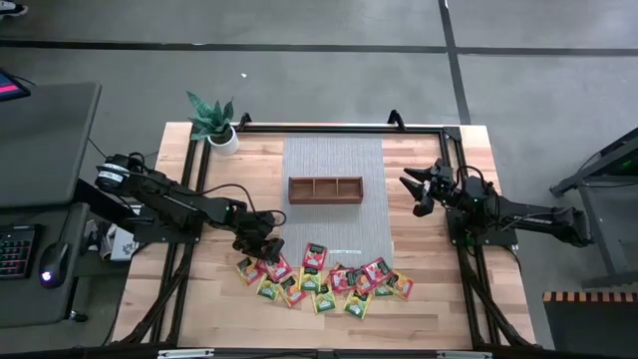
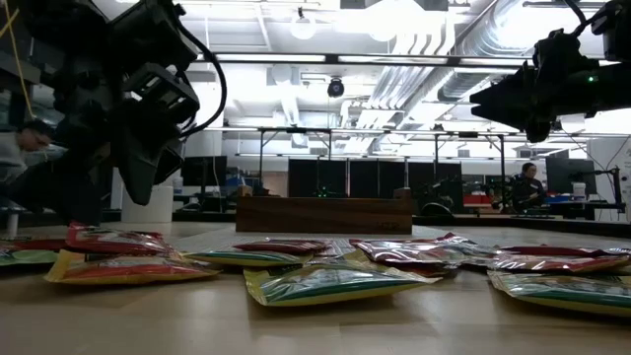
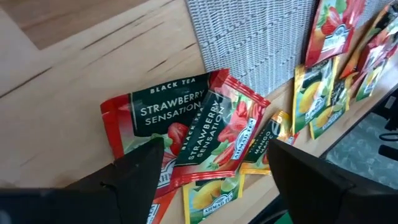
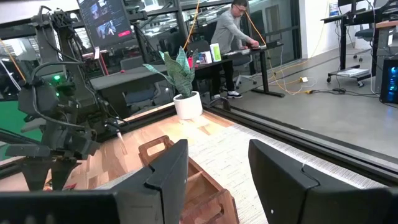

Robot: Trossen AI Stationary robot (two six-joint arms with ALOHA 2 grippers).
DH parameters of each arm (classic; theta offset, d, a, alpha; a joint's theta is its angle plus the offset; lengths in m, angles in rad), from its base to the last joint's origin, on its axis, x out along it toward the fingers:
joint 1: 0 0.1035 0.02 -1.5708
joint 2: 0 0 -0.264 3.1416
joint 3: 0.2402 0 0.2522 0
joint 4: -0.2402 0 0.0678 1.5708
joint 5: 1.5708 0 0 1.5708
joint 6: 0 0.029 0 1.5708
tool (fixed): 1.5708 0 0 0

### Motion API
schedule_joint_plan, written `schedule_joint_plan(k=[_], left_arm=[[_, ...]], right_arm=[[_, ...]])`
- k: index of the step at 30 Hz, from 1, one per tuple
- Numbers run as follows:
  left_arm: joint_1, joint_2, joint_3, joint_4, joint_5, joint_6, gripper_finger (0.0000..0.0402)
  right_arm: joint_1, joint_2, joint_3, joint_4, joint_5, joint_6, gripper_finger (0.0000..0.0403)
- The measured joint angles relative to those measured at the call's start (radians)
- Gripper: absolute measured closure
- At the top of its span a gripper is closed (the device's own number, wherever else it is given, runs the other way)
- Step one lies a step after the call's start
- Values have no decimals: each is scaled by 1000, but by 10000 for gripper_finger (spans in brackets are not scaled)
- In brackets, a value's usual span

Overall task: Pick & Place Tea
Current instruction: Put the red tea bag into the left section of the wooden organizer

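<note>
Roughly fifteen tea packets (image 1: 324, 278), red, yellow and green, lie in a loose overlapping heap on the desk (image 1: 429, 299) near its front edge, partly on bare wood, partly on the front end of the grey mat (image 1: 334, 160). Wooden tray (image 1: 325, 189) with three compartments sits on the mat at mid-desk, well apart from the heap; nothing visible in its compartments from above.

Left gripper (image 1: 261, 242) hangs low over the left end of the heap. Its jaws stand apart, straddling a red packet labelled "Strawberry Sensation" (image 3: 214, 127) that overlaps a second red one; no packet held. In the low view the gripper is just above the leftmost packets, whether it touches them I cannot tell.

Right gripper (image 1: 417, 191) waits raised near the desk's right edge, level with the tray, pointing toward it. Jaws apart, holding nothing.

Potted plant (image 1: 217, 124) stands at the back left corner of the desk. Beyond the desk, a person (image 4: 231, 28) stands at a workbench in the room.
</note>
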Motion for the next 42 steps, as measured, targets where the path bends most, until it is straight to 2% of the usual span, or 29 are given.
schedule_joint_plan(k=[8, 25, 42], left_arm=[[0, 2, -2, -11, -2, 0, 224], [0, 2, -2, -31, 14, 6, 388], [0, -16, -2, -1, 41, 45, 401]], right_arm=[[0, 0, 0, 0, 0, 0, 238], [0, 0, 0, 0, 0, 0, 238], [0, 0, 0, 0, 0, 0, 238]])
